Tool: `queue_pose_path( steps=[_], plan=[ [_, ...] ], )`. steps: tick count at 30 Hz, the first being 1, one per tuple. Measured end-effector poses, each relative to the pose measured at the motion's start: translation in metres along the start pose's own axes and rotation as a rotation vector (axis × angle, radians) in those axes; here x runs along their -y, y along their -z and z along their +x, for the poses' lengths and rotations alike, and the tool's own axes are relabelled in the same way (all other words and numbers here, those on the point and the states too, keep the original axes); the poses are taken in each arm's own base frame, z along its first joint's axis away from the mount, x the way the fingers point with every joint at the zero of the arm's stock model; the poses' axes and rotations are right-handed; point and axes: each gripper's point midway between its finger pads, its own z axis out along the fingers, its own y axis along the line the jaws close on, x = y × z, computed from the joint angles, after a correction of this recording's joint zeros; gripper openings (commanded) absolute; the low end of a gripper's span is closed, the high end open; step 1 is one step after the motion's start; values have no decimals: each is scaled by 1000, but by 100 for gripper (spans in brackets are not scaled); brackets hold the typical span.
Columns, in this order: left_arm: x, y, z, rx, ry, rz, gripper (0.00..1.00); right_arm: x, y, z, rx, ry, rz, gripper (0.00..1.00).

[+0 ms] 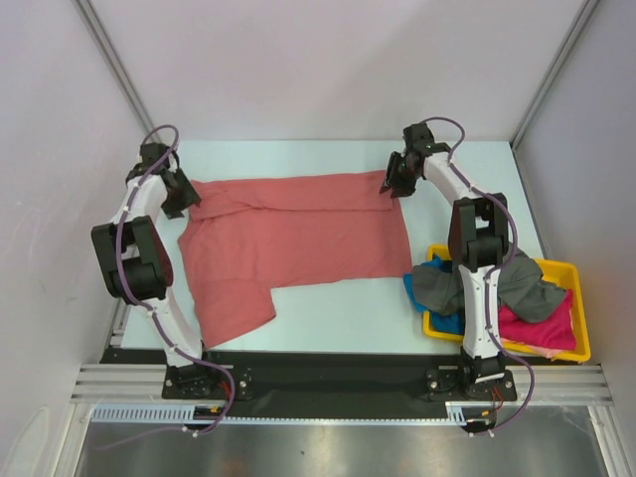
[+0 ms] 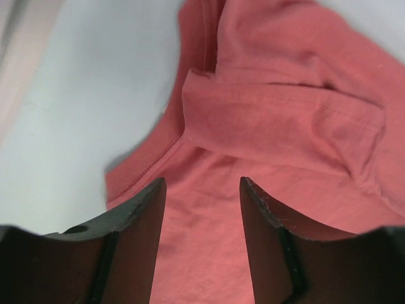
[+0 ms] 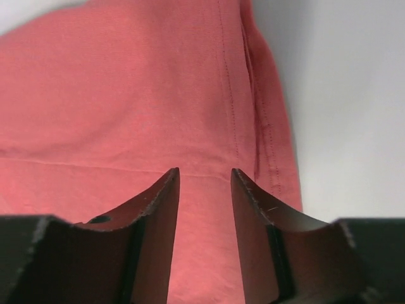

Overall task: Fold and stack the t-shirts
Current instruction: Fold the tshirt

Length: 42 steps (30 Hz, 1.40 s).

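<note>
A salmon-red t-shirt (image 1: pixel 298 238) lies spread on the pale table, its far edge folded over and one sleeve hanging toward the near left. My left gripper (image 1: pixel 182 199) hovers over the shirt's far left corner. In the left wrist view its jaws (image 2: pixel 202 183) stand apart above the red cloth (image 2: pixel 285 114), near a hemmed edge, with nothing pinched between them. My right gripper (image 1: pixel 391 185) is at the far right corner. Its jaws (image 3: pixel 204 172) are also apart over flat cloth (image 3: pixel 114 95), just inside the stitched hem.
A yellow tray (image 1: pixel 571 273) sits at the near right beside the right arm. It holds a dark grey t-shirt (image 1: pixel 517 283), a bright blue one (image 1: pixel 415 288) spilling over its left rim, and a magenta-pink one (image 1: pixel 542 323). White walls enclose the table.
</note>
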Motion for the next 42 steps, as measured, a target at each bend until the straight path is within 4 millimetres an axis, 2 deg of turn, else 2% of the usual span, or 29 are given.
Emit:
queue_pose_path(
  steps=[3,8,10,13,19,26,27,28,32,42],
  plan=[
    [-5,-10,19,-53,22,-13,52,0,-3,3,-12,-17,-4,38],
    [-10,-30,34,-108,56,-46,54,3,-10,11,-33,-58,-22,28],
    [-11,-34,38,-118,63,-51,53,8,-14,19,-58,-77,-21,28],
    [-10,-41,36,-125,73,-55,51,13,-16,26,-78,-91,-17,28],
    [-7,-54,25,-116,83,-58,48,18,-15,21,-69,-107,-19,30],
    [-7,-60,24,-125,92,-68,41,22,-13,17,-67,-130,-26,37],
    [-7,-60,24,-126,92,-68,40,23,-13,16,-66,-133,-26,38],
    [-7,-60,24,-127,92,-68,32,23,-13,16,-66,-135,-25,38],
    [-5,-58,20,-121,101,-67,19,25,-14,14,-66,-145,-27,34],
    [-5,-57,20,-124,101,-66,4,26,-16,17,-74,-166,-21,33]
  ],
)
